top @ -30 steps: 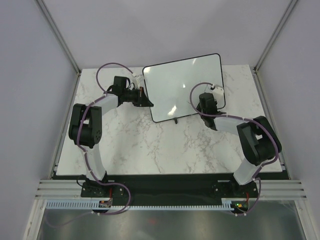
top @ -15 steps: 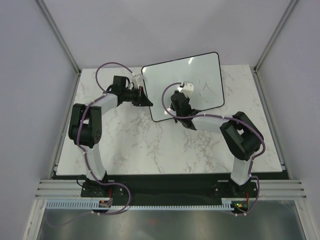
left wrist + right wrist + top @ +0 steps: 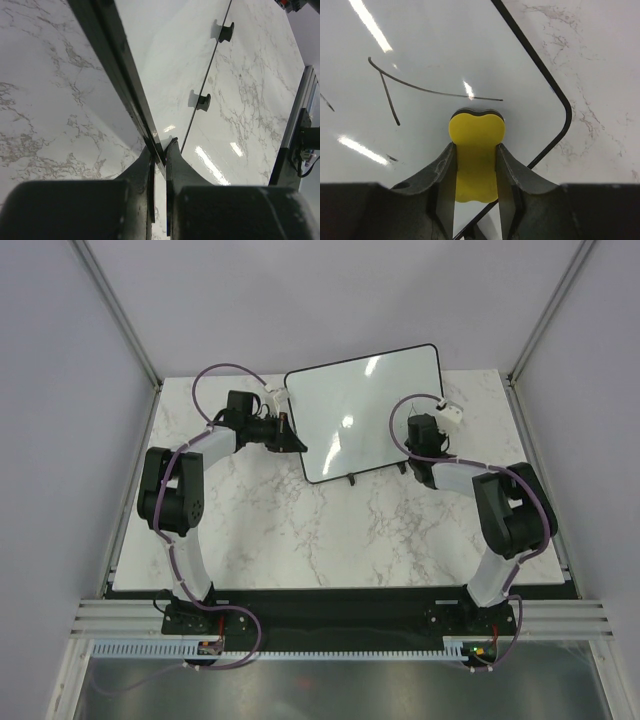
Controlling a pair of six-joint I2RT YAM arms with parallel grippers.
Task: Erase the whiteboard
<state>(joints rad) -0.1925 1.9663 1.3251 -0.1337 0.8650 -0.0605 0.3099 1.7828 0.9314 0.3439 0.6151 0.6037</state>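
Observation:
The black-framed whiteboard (image 3: pixel 360 420) stands tilted on small feet at the back middle of the marble table. My left gripper (image 3: pixel 292 440) is shut on its left edge (image 3: pixel 125 85), fingers clamped either side of the frame. My right gripper (image 3: pixel 420 438) is at the board's lower right corner, shut on a yellow eraser (image 3: pixel 476 150) pressed flat on the white surface (image 3: pixel 420 50). Thin black pen lines (image 3: pixel 430 90) remain just beyond the eraser in the right wrist view. The board's black frame corner (image 3: pixel 560 107) lies to the eraser's right.
The marble table (image 3: pixel 320 530) spreads in front of the board. Two black feet (image 3: pixel 202 101) of the board show in the left wrist view. Grey enclosure walls and metal posts (image 3: pixel 120 310) stand at both sides.
My right gripper swept the eraser from the board's right side to its middle, then back to the lower right corner. Marks seen half a second ago near the right side still partly show from above. The left gripper stayed.

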